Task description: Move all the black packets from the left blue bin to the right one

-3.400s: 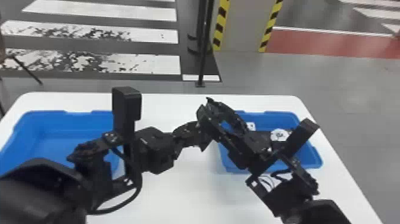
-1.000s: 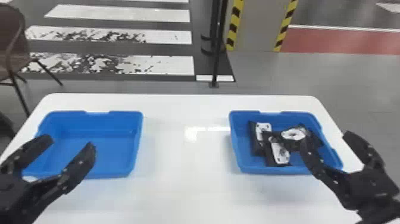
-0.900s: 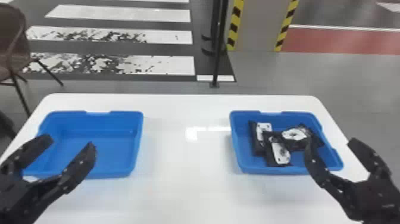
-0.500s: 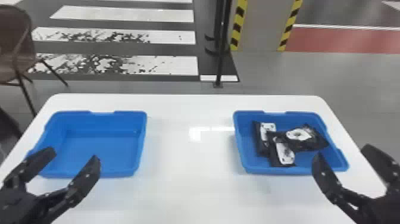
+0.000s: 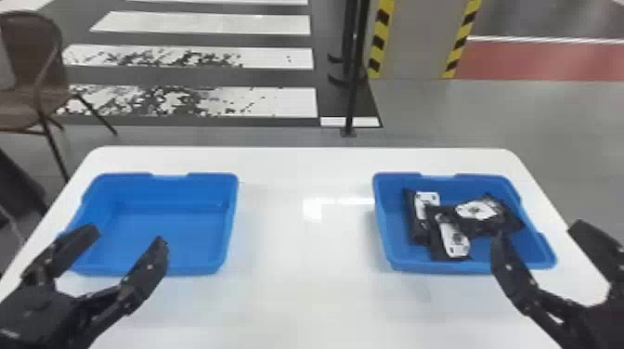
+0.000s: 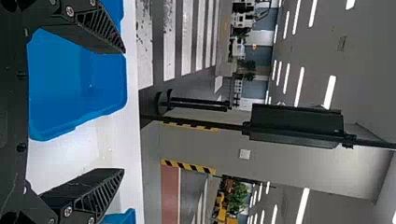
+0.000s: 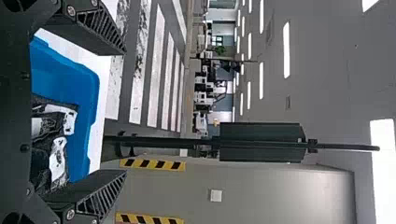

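White worktop [image 5: 302, 297] bears the right blue bin [image 5: 436, 266], black packets [image 5: 452, 234] inside; left tool [image 5: 126, 233] well apart, right tool [image 5: 539, 231] near it, both spread; best to retreat without brushing its rim.

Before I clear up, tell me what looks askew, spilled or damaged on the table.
Only mild untidiness: three flat, white-labelled black packets lie bunched at differing angles in the right rectangular blue plastic bin. I see no spill or damage.
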`<control>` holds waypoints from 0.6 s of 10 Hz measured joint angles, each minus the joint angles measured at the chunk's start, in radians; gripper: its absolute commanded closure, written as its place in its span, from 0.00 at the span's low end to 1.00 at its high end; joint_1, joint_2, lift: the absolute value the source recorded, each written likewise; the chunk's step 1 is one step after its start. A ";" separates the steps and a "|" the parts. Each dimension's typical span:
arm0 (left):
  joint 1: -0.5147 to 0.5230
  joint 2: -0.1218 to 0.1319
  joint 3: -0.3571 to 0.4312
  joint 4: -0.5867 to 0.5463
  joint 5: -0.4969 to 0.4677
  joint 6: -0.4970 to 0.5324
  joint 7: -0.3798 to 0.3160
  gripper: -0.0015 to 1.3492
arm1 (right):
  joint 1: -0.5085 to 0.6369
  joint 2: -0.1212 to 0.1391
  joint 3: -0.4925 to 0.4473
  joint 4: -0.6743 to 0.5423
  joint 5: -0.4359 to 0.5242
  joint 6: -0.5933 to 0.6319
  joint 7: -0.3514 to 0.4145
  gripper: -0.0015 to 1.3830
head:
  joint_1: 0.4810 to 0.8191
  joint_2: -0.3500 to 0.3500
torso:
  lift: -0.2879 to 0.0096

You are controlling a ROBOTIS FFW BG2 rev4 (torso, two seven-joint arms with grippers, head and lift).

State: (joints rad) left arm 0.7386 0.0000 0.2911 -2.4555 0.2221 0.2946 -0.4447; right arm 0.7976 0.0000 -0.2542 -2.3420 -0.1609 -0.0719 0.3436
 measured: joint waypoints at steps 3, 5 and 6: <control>0.000 0.000 -0.009 0.000 -0.002 0.004 0.000 0.11 | -0.012 0.000 0.025 0.015 0.004 -0.007 0.000 0.09 | 0.63 0.47 | 0.50; 0.003 0.000 -0.008 0.000 -0.002 0.004 0.003 0.11 | -0.012 0.000 0.027 0.017 0.001 -0.007 0.000 0.09 | 0.63 0.48 | 0.50; 0.003 0.000 -0.008 0.000 0.000 0.007 0.003 0.11 | -0.014 0.000 0.028 0.019 0.000 -0.007 0.000 0.09 | 0.63 0.48 | 0.50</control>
State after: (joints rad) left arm 0.7416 0.0000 0.2830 -2.4555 0.2223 0.3012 -0.4418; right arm 0.7835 0.0000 -0.2258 -2.3231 -0.1612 -0.0786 0.3436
